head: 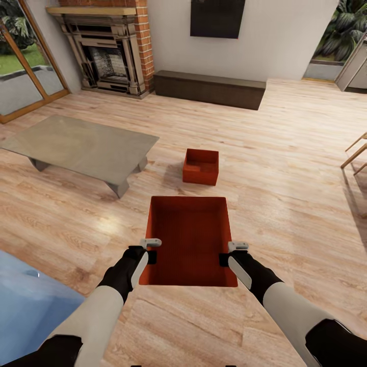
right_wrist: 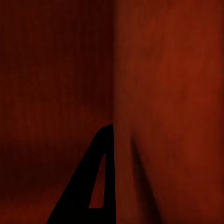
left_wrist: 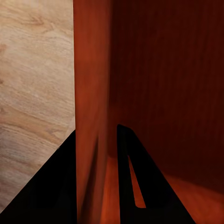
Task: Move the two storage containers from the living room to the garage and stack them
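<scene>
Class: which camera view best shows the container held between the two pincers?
The head view: the held container appears whole, with the left pincer and right pincer clamping its side walls. Each wrist view shows the red wall only from close up.

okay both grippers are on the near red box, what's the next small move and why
Probably lift it and turn toward the garage: the left gripper and right gripper pinch opposite walls of the near container, which looks held.
</scene>
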You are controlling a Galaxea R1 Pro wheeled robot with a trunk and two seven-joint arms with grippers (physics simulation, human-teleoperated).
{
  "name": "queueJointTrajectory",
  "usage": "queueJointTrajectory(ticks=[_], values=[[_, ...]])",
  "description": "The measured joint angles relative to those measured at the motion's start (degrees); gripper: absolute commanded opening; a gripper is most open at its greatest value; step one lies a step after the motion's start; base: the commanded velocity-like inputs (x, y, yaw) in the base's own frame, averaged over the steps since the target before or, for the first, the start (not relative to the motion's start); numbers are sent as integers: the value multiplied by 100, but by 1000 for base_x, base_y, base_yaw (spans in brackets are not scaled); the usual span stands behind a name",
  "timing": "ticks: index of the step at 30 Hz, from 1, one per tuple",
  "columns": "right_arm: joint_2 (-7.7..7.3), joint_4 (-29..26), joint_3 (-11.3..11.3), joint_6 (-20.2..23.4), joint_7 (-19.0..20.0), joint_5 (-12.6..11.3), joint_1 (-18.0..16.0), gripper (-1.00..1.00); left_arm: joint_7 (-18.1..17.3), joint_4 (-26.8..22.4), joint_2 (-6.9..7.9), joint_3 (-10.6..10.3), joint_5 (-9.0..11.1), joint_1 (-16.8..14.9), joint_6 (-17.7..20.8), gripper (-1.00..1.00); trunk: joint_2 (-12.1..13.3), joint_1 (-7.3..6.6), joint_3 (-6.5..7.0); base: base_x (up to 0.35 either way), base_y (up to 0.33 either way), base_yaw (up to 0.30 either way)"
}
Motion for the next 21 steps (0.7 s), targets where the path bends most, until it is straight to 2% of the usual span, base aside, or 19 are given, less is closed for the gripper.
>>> queueJointTrajectory(ticks=[21], values=[[-5, 0, 9, -11, 5, -50, 0, -100, 28, -54, -7, -10, -21, 0, 60, -100, 0, 0, 193, 0, 0, 0]])
